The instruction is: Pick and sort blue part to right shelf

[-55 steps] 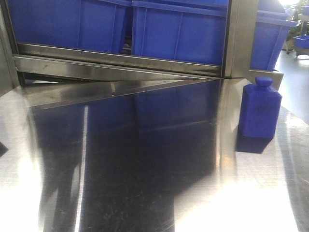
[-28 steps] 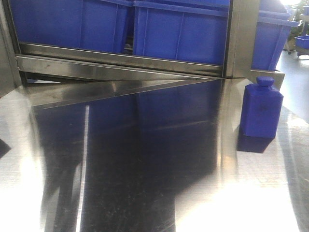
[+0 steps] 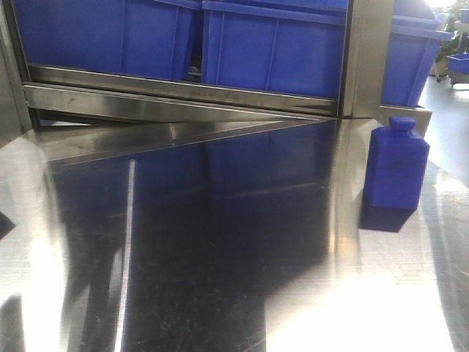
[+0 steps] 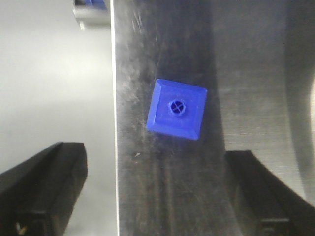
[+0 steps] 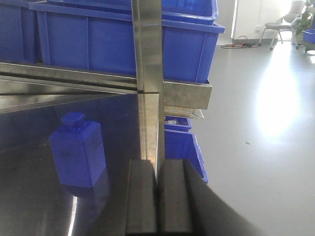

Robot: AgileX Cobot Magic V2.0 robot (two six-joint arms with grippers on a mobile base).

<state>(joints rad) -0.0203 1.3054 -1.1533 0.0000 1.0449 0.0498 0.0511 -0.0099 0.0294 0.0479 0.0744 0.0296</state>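
The blue part [image 3: 396,164] stands upright on the steel table [image 3: 220,242] at its right side, just in front of the right shelf's rail [image 3: 183,92]. No gripper shows in the front view. In the left wrist view I look straight down on another blue part's cap [image 4: 176,107]. My left gripper [image 4: 155,160] is open above it, the part lying ahead of the fingertips and touching neither. My right gripper [image 5: 157,169] is shut and empty. The first blue part [image 5: 78,152] stands to its left, apart from it.
Large blue bins [image 3: 271,51] fill the shelf behind the rail. An upright steel post [image 5: 147,73] stands straight ahead of the right gripper. The table edge [image 4: 115,98] runs close beside the part. A small blue bin [image 5: 184,147] sits lower, beyond the post.
The front view has shifted a little, so the blue part appears slightly further right. A dark shadow has come into the table's lower left corner. The part still stands upright.
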